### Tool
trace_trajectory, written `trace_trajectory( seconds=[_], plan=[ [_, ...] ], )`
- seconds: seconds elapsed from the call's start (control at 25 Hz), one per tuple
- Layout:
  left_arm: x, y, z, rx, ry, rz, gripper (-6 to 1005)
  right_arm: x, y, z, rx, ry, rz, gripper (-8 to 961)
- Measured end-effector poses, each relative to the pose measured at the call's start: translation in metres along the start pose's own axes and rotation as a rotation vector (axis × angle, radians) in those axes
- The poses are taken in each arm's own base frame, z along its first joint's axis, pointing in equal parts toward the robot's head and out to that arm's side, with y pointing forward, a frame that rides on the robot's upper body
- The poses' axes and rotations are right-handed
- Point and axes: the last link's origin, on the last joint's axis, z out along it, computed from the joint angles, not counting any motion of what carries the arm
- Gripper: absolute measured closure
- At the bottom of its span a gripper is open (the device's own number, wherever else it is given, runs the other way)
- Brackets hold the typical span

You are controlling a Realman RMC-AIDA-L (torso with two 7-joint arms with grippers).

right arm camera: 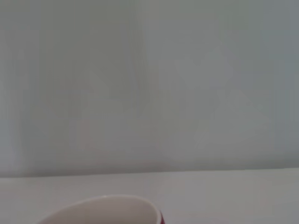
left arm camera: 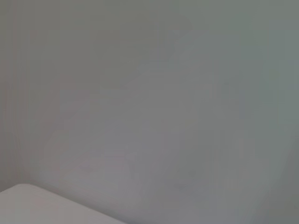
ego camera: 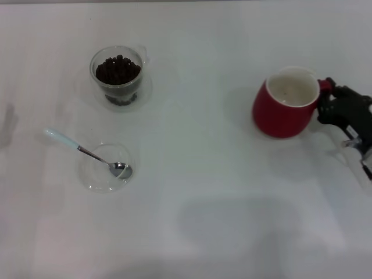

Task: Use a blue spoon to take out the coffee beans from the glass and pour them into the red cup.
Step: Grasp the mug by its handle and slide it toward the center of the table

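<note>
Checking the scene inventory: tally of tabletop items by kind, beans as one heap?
Cups: 2, the red cup and the glass
Spoons: 1, the blue spoon
Clear dishes: 2, one under the spoon bowl, one under the glass
Bean heaps: 1, the coffee beans in the glass
Total: 6
The right claw is at the red cup's handle.

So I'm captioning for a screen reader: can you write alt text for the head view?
The right tool is at the red cup's handle on the right side of a white table, gripping it. On the left, a glass full of coffee beans stands behind a blue spoon resting in a shallow clear dish.
</note>
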Motion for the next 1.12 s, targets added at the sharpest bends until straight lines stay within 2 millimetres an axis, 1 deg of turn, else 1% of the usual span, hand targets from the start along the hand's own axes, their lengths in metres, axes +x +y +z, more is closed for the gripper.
trace_trajectory(
  seconds=[0.08, 0.4, 0.6, 0.72, 0.84, 1.12],
  plan=[
    [0.0, 0.0, 0.001, -0.002, 0.0, 0.0, 120, 0.0, 0.008, 0.002, -0.032, 0.003, 0.001, 785],
    [0.0, 0.003, 0.005, -0.008, -0.002, -0.001, 119, -0.001, 0.052, 0.012, -0.209, 0.007, -0.018, 776],
    [-0.002, 0.003, 0.005, -0.006, -0.007, -0.005, 120, 0.003, 0.071, 0.02, -0.251, 0.061, -0.005, 771],
    [-0.002, 0.004, 0.005, -0.005, -0.009, -0.006, 120, 0.006, 0.076, 0.024, -0.256, 0.09, -0.003, 767],
    [-0.002, 0.004, 0.005, -0.006, -0.009, -0.006, 119, 0.005, 0.077, 0.026, -0.263, 0.09, -0.01, 764],
    [-0.002, 0.003, 0.005, 0.005, -0.004, -0.014, 119, 0.004, 0.078, 0.027, -0.31, 0.093, -0.081, 756]
  ],
)
